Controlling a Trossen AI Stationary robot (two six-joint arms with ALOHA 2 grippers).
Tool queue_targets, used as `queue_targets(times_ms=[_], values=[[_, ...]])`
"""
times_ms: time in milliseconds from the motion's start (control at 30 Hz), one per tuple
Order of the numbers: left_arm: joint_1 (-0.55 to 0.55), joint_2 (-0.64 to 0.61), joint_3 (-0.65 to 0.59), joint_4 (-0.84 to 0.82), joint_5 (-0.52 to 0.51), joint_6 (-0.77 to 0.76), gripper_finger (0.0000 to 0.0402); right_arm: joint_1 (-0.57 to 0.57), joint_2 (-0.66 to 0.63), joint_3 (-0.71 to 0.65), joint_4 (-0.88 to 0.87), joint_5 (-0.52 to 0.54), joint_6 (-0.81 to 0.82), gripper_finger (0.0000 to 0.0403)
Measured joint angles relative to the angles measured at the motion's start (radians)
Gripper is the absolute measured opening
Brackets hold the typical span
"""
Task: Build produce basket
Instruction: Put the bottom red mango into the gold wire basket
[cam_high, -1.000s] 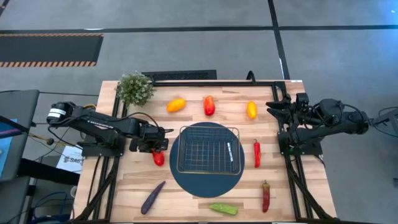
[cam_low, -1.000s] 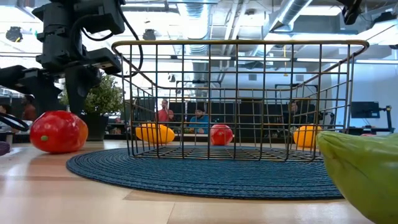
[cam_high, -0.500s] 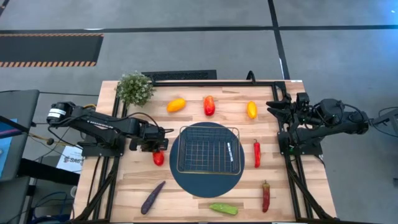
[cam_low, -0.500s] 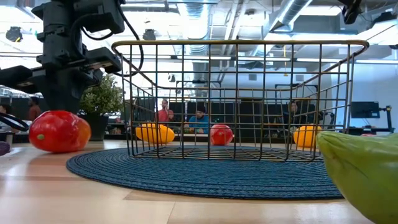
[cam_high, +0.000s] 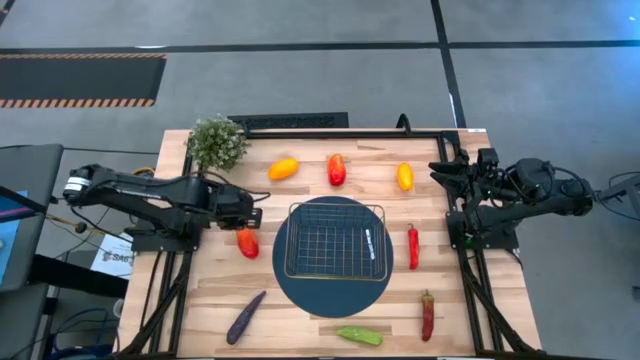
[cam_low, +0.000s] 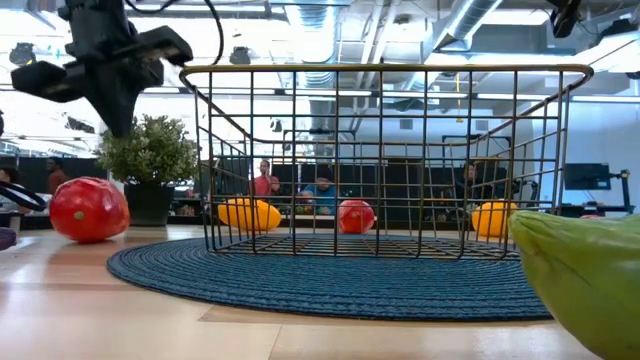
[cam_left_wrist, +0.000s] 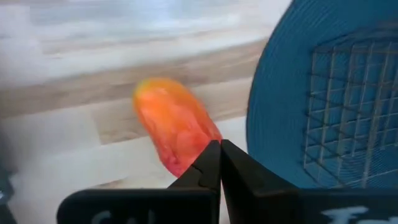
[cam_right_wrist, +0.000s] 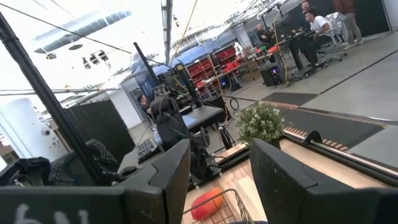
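On the left, the left gripper (cam_high: 240, 211) has pulled up and back with its fingers pressed together on nothing; the red pepper (cam_high: 247, 241) it closed over has slipped free and lies on the table left of the basket (cam_high: 334, 241). That grab failed. The basket holds nothing. Far right, the right gripper (cam_high: 443, 172) waits, fingers apart.

left gripper (cam_left_wrist: 220, 163): jaws now closed empty, raised, retracted | red pepper (cam_high: 246, 241): shifted slightly, uncovered on table
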Motion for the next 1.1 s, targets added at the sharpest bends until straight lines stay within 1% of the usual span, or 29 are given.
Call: queue_targets(times_ms=[133, 200, 267, 333, 433, 567, 700, 800, 900, 1033, 1100], values=[[-0.004, -0.018, 0.007, -0.043, -0.014, 0.003, 0.0003, 0.0, 0.0, 0.0, 0.0, 0.0, 0.0, 0.0189], [-0.008, -0.017, 0.002, -0.036, -0.01, 0.045, 0.0002, 0.0, 0.0, 0.0, -0.001, 0.0, 0.0, 0.0192], [-0.008, -0.002, -0.001, -0.015, 0.027, 0.119, 0.0003, 0.0, 0.0, 0.0, -0.001, 0.0, 0.0, 0.0193], [-0.008, 0.017, -0.002, -0.003, 0.084, 0.196, 0.0016, 0.0, 0.0, 0.0, 0.0, 0.0, 0.0, 0.0194], [-0.007, 0.048, -0.002, 0.017, 0.164, 0.306, 0.0051, 0.0, 0.0, 0.0, -0.001, 0.001, 0.0, 0.0192], [-0.007, 0.093, -0.002, 0.081, 0.281, 0.527, 0.0116, 0.0, 0.0, 0.0, -0.001, 0.001, 0.003, 0.0192], [-0.008, 0.143, -0.002, 0.105, 0.345, 0.725, 0.0184, -0.001, 0.0, 0.0, 0.0, 0.003, 0.026, 0.0191], [-0.007, 0.18, -0.001, 0.1, 0.359, 0.867, 0.0224, -0.001, 0.0, 0.0, 0.006, 0.003, 0.026, 0.0188], [-0.007, 0.207, -0.001, 0.083, 0.364, 1.038, 0.025, -0.001, 0.0, 0.0, 0.014, 0.006, 0.027, 0.0186], [0.004, 0.238, 0.005, -0.019, 0.337, 1.176, 0.026, -0.001, 0.0, 0.0, 0.046, 0.013, 0.029, 0.0185], [0.016, 0.253, 0.022, -0.12, 0.268, 1.203, 0.0259, -0.001, 0.0, 0.0, 0.054, 0.026, 0.029, 0.0185]])
